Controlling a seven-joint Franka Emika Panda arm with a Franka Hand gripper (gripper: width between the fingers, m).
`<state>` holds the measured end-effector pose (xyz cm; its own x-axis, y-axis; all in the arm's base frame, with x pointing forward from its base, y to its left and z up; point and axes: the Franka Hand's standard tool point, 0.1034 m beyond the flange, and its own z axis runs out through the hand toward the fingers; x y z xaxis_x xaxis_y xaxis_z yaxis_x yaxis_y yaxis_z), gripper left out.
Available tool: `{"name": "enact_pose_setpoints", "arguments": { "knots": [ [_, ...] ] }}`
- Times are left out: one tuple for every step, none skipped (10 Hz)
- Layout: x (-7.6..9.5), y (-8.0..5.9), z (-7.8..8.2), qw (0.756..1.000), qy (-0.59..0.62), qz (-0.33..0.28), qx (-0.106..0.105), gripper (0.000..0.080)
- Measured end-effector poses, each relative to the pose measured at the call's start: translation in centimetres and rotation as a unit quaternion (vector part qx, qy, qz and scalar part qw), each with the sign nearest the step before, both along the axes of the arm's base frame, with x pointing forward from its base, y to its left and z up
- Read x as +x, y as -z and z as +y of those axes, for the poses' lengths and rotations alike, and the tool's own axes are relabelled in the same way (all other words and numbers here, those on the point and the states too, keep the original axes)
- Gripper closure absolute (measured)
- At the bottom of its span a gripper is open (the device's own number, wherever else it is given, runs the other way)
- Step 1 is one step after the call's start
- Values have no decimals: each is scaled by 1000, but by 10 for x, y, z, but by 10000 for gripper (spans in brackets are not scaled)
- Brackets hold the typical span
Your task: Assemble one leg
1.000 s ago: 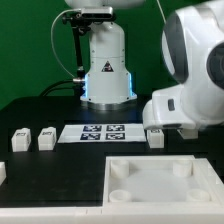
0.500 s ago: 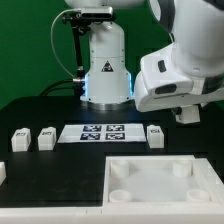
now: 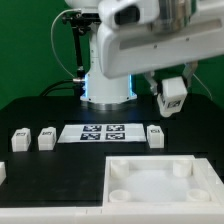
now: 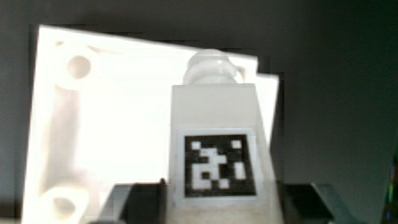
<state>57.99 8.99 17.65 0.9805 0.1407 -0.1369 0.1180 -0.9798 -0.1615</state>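
My gripper [image 3: 172,86] is shut on one white leg [image 3: 174,99] and holds it in the air, above the table, at the exterior view's right. In the wrist view the leg [image 4: 217,120] stands between my fingers [image 4: 139,200], with its black-and-white tag facing the camera and its round tip pointing away. The large white square panel [image 3: 150,166] with round corner sockets lies at the front right; it also shows in the wrist view [image 4: 98,110], behind the held leg. Three more legs stand on the table: two at the left [image 3: 20,140] [image 3: 46,138] and one right of the middle [image 3: 154,135].
The marker board [image 3: 103,131] lies flat between the standing legs. The robot's white base [image 3: 107,70] stands at the back centre. A small white part [image 3: 2,172] shows at the left edge. The table is black.
The arm has swung up and toward the exterior view's left. The gripper, partly hidden low at the right before, now shows high up with the leg in it.
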Motion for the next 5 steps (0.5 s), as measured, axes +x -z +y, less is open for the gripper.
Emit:
{"name": "enact_pose_setpoints", "arguments": {
  "knots": [
    [4,5,-3,998,8,-66,0,508],
    [-3,8,-7,994,16,-107,-4,508],
    [0,8,-9,989,22,-146,-7,508],
    [7,7,-13,977,29,-210,-10,508],
    [7,11,-16,967,31,-252,-13,508]
  ]
}}
